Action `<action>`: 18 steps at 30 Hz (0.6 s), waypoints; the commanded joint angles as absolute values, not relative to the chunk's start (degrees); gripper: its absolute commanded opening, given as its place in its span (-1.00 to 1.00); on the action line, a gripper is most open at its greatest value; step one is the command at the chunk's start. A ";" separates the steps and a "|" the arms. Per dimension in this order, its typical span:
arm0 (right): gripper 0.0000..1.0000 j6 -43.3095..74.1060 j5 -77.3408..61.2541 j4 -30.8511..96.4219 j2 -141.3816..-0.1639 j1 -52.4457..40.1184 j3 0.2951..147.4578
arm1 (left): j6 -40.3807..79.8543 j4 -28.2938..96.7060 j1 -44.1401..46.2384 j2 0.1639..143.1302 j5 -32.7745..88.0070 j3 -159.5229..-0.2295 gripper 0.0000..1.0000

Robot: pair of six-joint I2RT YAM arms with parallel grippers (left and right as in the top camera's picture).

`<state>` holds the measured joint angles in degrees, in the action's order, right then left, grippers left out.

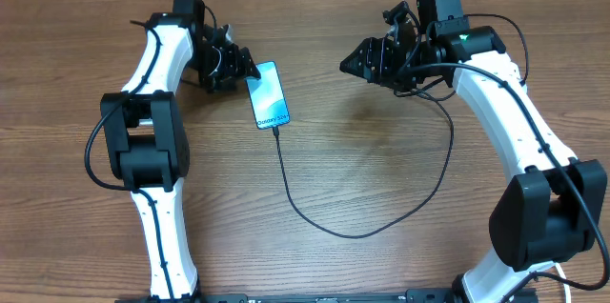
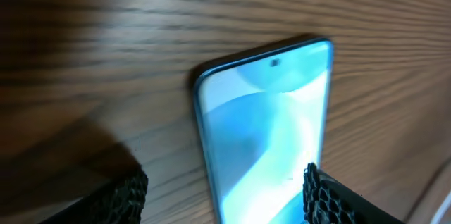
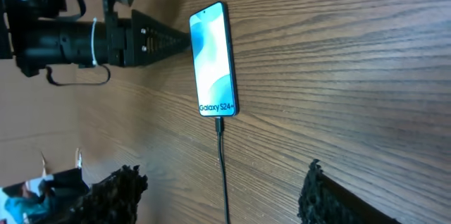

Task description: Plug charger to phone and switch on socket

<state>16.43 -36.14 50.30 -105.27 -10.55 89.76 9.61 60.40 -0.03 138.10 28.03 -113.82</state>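
The phone [image 1: 268,94] lies flat on the wooden table with its light blue screen up. It also shows in the left wrist view [image 2: 268,125] and the right wrist view [image 3: 213,58]. The charger's thin black cable [image 1: 355,233] is plugged into the phone's bottom end; it loops toward the front and then up under my right arm. In the right wrist view the cable [image 3: 223,171] runs between my fingers. My left gripper [image 1: 246,68] is open at the phone's top end [image 2: 225,199]. My right gripper [image 1: 351,64] is open, empty and apart from the phone [image 3: 222,196]. The socket is out of view.
My left gripper's black fingers [image 3: 151,32] show beside the phone's top in the right wrist view. The wooden table [image 1: 381,170] fills the scene. The cable's far end is hidden behind my right arm.
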 commanded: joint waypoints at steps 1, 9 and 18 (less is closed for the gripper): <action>0.33 15.75 -35.44 52.18 -105.43 -7.73 91.96 | 7.60 63.70 -1.45 137.88 19.51 -117.91 0.50; -0.92 11.84 -35.64 59.55 -105.32 5.82 97.58 | 6.61 72.07 -1.48 131.98 19.55 -138.87 0.58; -0.92 12.14 -28.25 59.79 -105.58 25.23 97.45 | 6.63 73.06 -1.48 129.08 19.53 -147.26 1.00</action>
